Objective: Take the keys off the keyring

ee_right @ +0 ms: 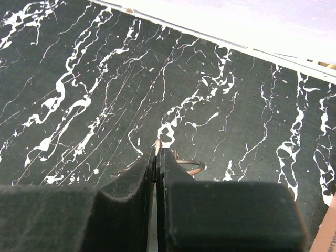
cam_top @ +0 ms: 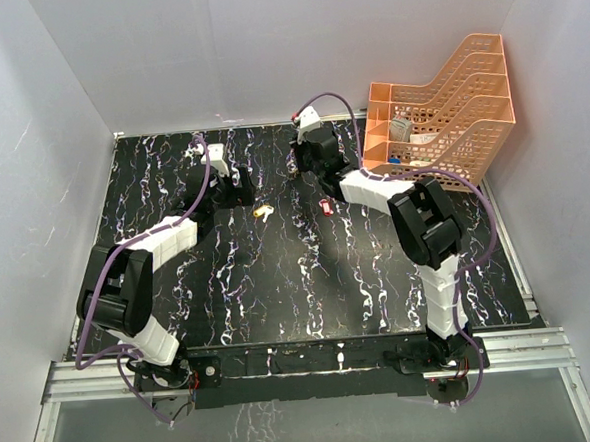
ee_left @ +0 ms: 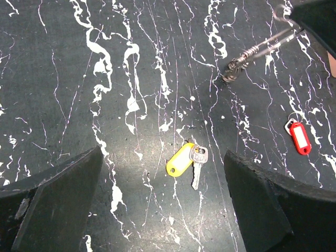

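A key with a yellow tag (ee_left: 181, 160) lies flat on the black marbled table (ee_left: 79, 79), just ahead of my left gripper (ee_left: 165, 210), which hovers open above it with nothing between its fingers. Farther right lies a key with a red tag (ee_left: 300, 138). From above, the yellow key (cam_top: 263, 211) and the red key (cam_top: 326, 207) sit apart between the two grippers. My right gripper (ee_right: 157, 151) is shut on the keyring (ee_right: 191, 165), whose thin wire loops out on both sides of the fingertips. In the left wrist view the keyring (ee_left: 247, 55) hangs tilted above the table.
An orange mesh tray (cam_top: 449, 121) with small items stands at the back right, close behind the right arm. White walls enclose the table on three sides. The left gripper (cam_top: 228, 185) and the right gripper (cam_top: 307, 165) work near the back middle.
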`<state>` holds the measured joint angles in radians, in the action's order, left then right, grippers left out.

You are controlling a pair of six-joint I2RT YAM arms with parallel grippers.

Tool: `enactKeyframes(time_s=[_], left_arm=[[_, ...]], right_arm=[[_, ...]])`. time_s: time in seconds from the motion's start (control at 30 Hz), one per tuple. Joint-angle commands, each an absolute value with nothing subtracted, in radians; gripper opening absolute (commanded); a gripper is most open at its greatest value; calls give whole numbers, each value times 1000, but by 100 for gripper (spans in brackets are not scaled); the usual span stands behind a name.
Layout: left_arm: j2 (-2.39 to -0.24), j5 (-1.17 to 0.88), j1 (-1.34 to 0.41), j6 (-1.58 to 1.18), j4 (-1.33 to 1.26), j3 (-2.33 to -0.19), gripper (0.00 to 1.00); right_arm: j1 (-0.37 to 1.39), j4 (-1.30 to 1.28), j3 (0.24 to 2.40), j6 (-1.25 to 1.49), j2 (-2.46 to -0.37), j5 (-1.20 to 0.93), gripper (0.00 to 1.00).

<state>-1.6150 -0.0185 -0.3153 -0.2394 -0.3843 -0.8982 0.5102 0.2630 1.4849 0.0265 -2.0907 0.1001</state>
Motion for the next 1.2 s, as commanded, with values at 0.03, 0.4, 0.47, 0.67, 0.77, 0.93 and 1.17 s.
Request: enactKeyframes(time_s=[0.03, 0.4, 0.47, 0.67, 0.77, 0.93, 1.17], left_arm=[[-1568, 24, -309, -254, -342, -918, 99], [-1579, 72, -308, -265, -331, -908, 99], [-1578, 77, -309, -265, -327, -908, 99], [-1566, 98, -309, -274, -333, -895, 99], [-1571, 98, -309, -277, -330, -894, 99], [-1572, 91, -308, -286, -332, -890, 99], [-1570, 96, -308, -276, -321, -904, 99]], right_arm=[[508, 236, 1644, -1, -2200, 86, 0], [505, 140, 1788, 27, -2353, 40, 0], [505, 98, 1810, 37, -2376, 26, 0], [505, 57, 1805, 56, -2388, -12, 0], [504, 103, 1769, 48, -2367, -2, 0], [505, 109, 1830, 35, -2385, 7, 0], [505, 39, 1952, 22, -2424, 11, 15]])
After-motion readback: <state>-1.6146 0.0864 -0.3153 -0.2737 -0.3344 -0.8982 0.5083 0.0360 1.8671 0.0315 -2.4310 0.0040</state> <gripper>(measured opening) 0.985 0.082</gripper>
